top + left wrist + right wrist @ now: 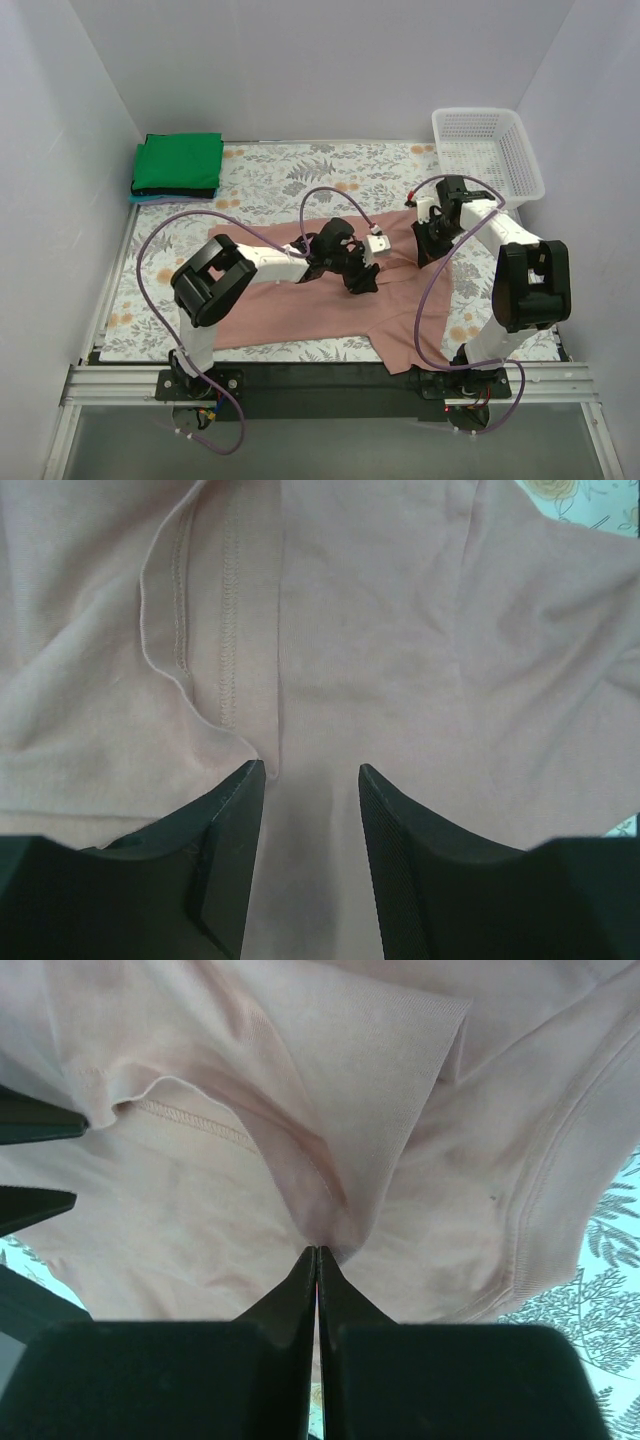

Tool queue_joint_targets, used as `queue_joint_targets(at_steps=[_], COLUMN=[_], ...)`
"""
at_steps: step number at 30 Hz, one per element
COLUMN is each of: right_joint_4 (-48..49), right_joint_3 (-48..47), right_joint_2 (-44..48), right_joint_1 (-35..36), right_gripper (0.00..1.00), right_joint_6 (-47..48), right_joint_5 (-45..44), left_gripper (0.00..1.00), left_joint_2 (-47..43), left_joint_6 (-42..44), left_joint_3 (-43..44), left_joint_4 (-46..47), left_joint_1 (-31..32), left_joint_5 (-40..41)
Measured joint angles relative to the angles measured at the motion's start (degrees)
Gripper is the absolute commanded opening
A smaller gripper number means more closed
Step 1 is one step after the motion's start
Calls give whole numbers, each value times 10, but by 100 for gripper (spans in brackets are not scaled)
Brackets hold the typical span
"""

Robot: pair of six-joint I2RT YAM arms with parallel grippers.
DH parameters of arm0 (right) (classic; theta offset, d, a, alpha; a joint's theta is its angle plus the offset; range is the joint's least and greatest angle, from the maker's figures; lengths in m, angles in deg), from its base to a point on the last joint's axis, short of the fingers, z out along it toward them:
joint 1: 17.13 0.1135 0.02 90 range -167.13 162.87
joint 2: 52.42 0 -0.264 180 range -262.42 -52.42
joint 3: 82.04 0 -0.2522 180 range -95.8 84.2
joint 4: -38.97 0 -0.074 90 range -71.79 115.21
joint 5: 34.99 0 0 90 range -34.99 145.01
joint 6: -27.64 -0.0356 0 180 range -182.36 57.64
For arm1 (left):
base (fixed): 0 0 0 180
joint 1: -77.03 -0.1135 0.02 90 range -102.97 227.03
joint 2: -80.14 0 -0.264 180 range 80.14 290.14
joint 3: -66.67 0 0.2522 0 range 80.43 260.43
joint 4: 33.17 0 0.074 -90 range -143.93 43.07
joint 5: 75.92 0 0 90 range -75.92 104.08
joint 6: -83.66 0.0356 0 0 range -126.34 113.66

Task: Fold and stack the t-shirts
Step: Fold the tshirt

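Observation:
The dusty pink-brown t-shirt (300,300) lies spread out in the middle of the table. My left gripper (362,278) is low over its middle with the jaws open; in the left wrist view (310,772) cloth and a stitched hem (228,630) lie under the gap. My right gripper (428,250) is at the shirt's right part, shut on a pinched fold of the pink cloth (317,1250). A bright green folded t-shirt (178,163) tops a small stack at the back left.
A white mesh basket (487,150) stands at the back right corner. The floral table cloth (290,175) shows behind the shirt. Darker and light blue folded shirts (165,196) lie under the green one. White walls enclose the table.

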Motion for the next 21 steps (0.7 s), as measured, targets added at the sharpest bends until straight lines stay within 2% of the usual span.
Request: queue_joint_targets(at_steps=[3,4,14,21], right_joint_4=[-2,-6,-9,-9], right_joint_3=[12,14,14,14], right_joint_2=[0,0,0,0], right_joint_1=[0,0,0,0], right_gripper=[1,1,1,1], right_joint_6=[0,0,0,1], right_joint_5=[0,1,2,4], left_gripper=[36,31,22,8], left_joint_2=[14,18,29,29], left_joint_6=[14,19,51,55], left_joint_3=[3,4,9,12], left_joint_4=[5,5,28,35], left_joint_1=[9,12,36,35], left_joint_5=[7,11,71,106])
